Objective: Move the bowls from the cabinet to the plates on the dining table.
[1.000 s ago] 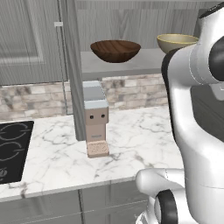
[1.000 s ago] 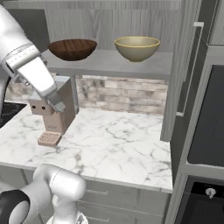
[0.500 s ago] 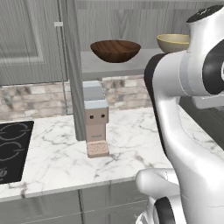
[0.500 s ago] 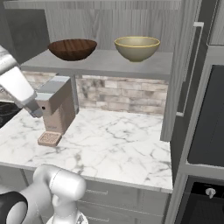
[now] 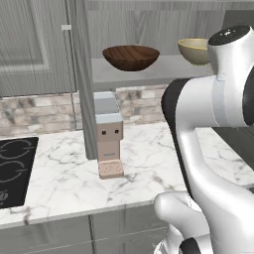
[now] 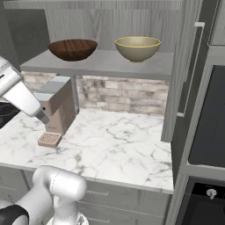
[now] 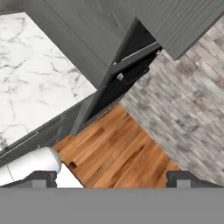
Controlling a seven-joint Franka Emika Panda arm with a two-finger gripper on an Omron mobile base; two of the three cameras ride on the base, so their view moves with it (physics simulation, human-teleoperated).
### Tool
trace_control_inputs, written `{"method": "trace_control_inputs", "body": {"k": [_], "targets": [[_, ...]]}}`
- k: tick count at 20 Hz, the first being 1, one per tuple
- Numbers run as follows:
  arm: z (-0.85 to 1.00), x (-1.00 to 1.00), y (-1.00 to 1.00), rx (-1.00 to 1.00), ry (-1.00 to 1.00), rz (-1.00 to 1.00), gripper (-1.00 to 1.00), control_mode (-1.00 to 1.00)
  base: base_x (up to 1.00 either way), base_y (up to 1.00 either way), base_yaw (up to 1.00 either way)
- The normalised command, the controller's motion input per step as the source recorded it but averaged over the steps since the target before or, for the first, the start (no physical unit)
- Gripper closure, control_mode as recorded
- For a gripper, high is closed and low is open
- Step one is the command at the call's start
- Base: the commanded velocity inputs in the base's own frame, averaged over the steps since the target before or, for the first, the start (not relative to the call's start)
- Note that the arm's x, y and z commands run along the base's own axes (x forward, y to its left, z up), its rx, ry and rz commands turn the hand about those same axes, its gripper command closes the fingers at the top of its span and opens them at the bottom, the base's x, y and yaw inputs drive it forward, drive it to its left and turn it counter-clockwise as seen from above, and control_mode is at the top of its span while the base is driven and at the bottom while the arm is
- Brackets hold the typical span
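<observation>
On the grey wood-grain shelf of the open grey wall cabinet (image 6: 105,63), the wide dark brown wood-grain bowl (image 6: 72,49) sits left of the deeper pale yellow-olive bowl (image 6: 137,48), well apart, above a small pinkish coffee machine (image 5: 108,134) on the marble counter (image 6: 114,140), while the gripper (image 7: 112,177) shows jaws spread wide, holding nothing.

I'm in a home kitchen: marble counter (image 5: 64,173) with hob (image 5: 12,168) at left, coffee machine (image 5: 109,134), oven (image 6: 206,145) right.
</observation>
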Motion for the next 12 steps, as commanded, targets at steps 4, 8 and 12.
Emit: {"method": "trace_control_inputs", "body": {"k": [4,8,12], "targets": [[-0.06,0.13,0.0,0.0,-0.1,0.0,-1.0,-1.0,0.0,0.0,0.0],[0.0,0.0,0.03,0.0,-0.05,0.0,-1.0,-1.0,0.0,0.0,0.0],[0.0,0.0,0.11,0.05,-0.08,0.05,-1.0,-1.0,0.0,0.0,0.0]]}}
